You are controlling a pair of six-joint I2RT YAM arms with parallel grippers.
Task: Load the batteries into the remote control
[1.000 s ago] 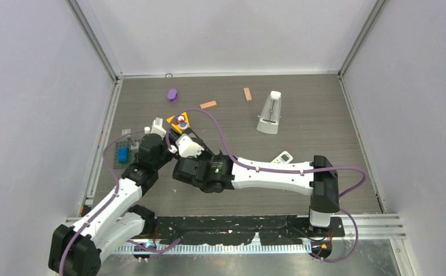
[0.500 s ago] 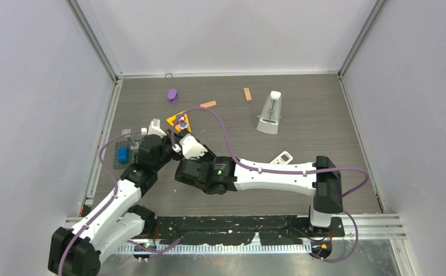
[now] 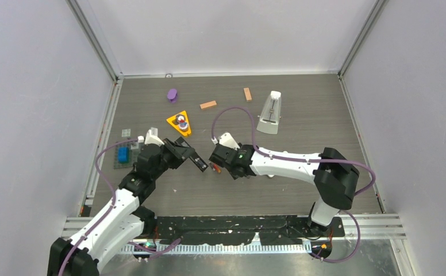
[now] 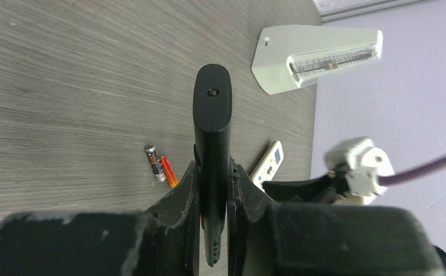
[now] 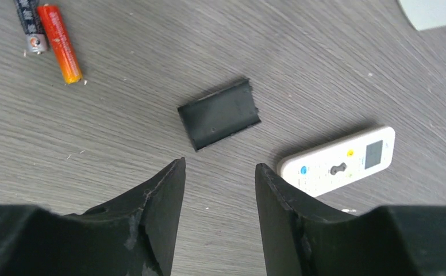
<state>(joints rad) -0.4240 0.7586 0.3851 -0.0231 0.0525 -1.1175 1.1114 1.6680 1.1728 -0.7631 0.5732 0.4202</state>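
My left gripper (image 4: 213,168) is shut on a black remote control (image 4: 212,109), held edge-on above the table and seen in the top view as the remote control (image 3: 189,155). Two batteries (image 4: 160,167), one dark and one red-orange, lie side by side on the table just right of it; the batteries (image 5: 48,31) also show at the upper left of the right wrist view. My right gripper (image 5: 219,165) is open and empty over the wood. A small black cover (image 5: 219,113) lies flat just beyond its fingertips. In the top view the right gripper (image 3: 216,156) faces the remote's tip.
A white remote (image 5: 338,161) lies right of the black cover. A white metronome (image 3: 269,113) stands at the back right. Two orange blocks (image 3: 208,104), a purple piece (image 3: 172,95), a yellow triangle with a toy (image 3: 179,122) and a grey plate with a blue brick (image 3: 123,154) lie further back and to the left.
My right gripper has drawn back to the right, away from the remote, and opened; the black cover now lies on the table. The left gripper has lowered the remote slightly.
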